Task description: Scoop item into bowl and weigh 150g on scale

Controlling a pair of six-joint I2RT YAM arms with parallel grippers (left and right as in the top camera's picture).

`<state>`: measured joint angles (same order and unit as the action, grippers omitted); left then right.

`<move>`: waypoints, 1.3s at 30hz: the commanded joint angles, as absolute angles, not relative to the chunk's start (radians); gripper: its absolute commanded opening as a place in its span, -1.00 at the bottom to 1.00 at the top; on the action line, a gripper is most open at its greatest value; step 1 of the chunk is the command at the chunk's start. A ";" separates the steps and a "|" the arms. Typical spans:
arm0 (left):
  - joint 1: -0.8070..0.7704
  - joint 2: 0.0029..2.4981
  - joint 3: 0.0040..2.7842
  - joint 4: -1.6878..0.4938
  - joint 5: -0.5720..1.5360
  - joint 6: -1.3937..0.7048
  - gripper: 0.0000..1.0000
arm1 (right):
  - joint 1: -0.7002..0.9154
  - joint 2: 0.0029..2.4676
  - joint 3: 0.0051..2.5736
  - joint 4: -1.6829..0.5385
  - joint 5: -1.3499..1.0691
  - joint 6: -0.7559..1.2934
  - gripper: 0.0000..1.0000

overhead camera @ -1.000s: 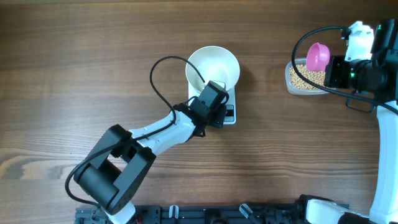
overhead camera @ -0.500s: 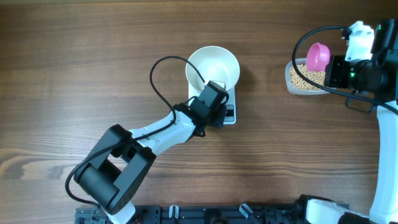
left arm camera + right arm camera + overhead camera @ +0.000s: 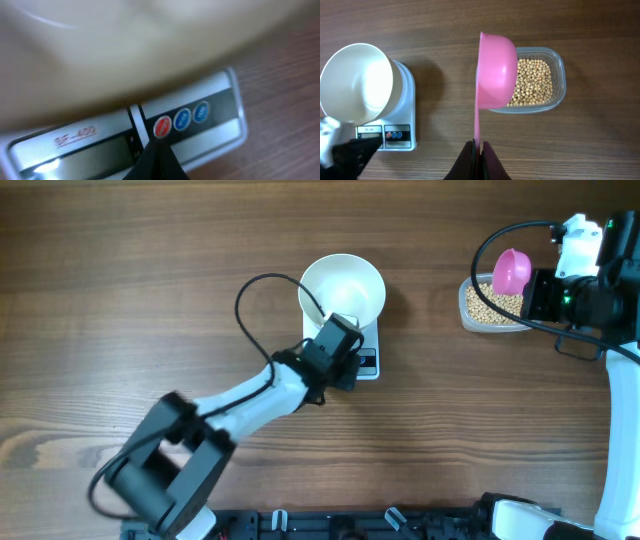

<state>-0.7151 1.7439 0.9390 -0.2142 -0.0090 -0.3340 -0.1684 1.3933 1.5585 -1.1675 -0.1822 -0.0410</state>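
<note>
Firmly, right claw pinches pink scoop above beans.

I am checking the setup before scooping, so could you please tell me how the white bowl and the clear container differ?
The white bowl is round and opaque; the clear plastic container is rounded-rectangular and see-through. The bowl looks empty, while the container holds soybeans. The bowl stands on the kitchen scale; the container rests directly on the wooden table. Both are open-topped.
</note>
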 commanded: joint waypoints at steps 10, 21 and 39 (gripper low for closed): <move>-0.603 1.169 0.936 -0.208 -0.001 -0.322 -0.35 | -0.171 1.402 1.551 -1.168 -0.174 -0.041 -0.92; -0.280 1.102 0.935 -0.366 -0.002 -0.322 1.00 | -0.171 1.402 1.551 -1.155 -0.173 -0.172 -0.91; -0.138 1.115 0.935 -0.416 0.057 -0.379 0.92 | -0.172 1.543 1.551 -0.776 -0.181 -0.388 -0.91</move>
<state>-0.1429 1.1126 0.9356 -0.4225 0.0273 -0.3321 -0.1684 1.4879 1.5585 -0.8452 -0.1787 -0.3634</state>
